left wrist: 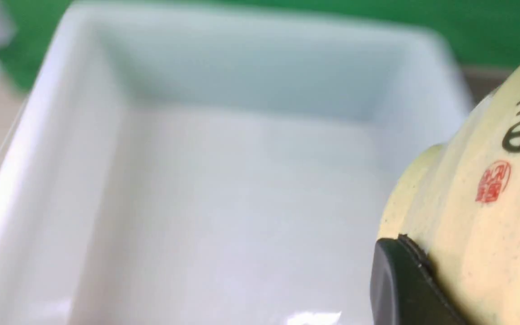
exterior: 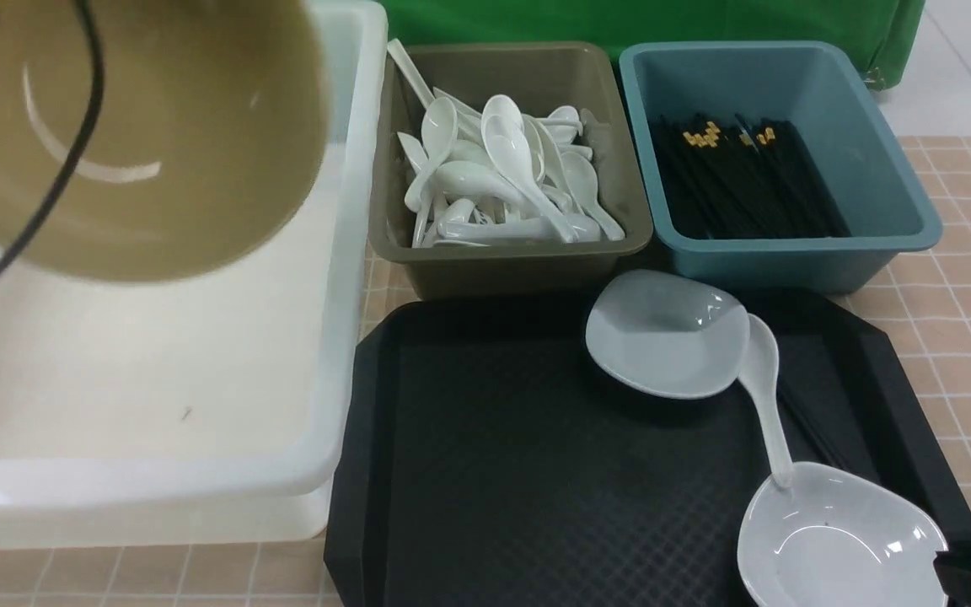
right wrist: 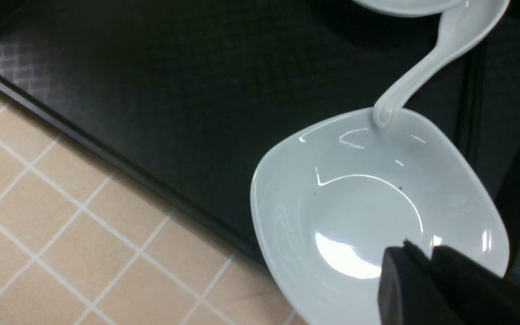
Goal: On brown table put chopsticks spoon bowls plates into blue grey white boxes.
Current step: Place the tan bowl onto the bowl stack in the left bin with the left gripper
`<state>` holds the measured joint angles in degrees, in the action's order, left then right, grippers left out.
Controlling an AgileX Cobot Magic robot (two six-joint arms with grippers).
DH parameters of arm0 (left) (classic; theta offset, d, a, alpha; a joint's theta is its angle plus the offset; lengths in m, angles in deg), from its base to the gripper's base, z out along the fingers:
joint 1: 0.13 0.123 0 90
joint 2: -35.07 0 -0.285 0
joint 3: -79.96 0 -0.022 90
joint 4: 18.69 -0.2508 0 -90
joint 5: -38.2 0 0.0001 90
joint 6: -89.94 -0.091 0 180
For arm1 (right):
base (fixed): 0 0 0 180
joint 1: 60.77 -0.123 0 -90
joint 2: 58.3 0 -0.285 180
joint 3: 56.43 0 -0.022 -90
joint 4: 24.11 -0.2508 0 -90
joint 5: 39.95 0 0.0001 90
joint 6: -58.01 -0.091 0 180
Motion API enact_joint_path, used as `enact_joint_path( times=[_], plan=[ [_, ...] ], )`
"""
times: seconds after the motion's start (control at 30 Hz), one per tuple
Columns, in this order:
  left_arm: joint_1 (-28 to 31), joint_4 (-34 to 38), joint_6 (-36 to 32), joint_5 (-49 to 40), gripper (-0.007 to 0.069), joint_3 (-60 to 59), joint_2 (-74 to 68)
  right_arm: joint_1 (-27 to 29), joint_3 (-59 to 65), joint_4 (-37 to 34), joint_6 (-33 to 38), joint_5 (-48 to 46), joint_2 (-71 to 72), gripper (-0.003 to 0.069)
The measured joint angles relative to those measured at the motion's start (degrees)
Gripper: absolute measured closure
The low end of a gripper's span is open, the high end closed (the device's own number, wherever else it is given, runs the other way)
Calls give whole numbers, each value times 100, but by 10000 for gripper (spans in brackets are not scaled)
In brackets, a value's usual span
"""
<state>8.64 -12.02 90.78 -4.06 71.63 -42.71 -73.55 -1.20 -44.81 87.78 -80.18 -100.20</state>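
Note:
My left gripper is shut on the rim of the large yellow bowl, which hangs tilted above the white box. One black finger presses the bowl's outer wall; the other is hidden. Two white plates lie on the black tray: one far, one near. The spoon bridges them, its handle tip resting in the near plate. My right gripper hovers over that plate's near edge, part open with nothing between its fingers. Black chopsticks lie on the tray to the right of the spoon.
The grey box holds several white spoons. The blue box holds several black chopsticks. Both stand behind the black tray on the brown tiled table. A green cloth hangs at the back.

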Motion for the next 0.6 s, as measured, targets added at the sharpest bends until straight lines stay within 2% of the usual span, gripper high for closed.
enact_joint_path(
  times=[0.1,0.33,0.5,0.6],
  plan=[
    [360,76,-198,52,617,-481,-463,0,0,0,0,5,0,538],
    [397,251,-426,393,617,-577,-1370,0,0,0,0,5,0,533],
    [397,-209,-449,592,612,-577,-1687,0,0,0,0,5,0,528],
    [397,-498,-449,613,546,-577,-1877,0,0,-2,0,5,0,526]
  ],
)
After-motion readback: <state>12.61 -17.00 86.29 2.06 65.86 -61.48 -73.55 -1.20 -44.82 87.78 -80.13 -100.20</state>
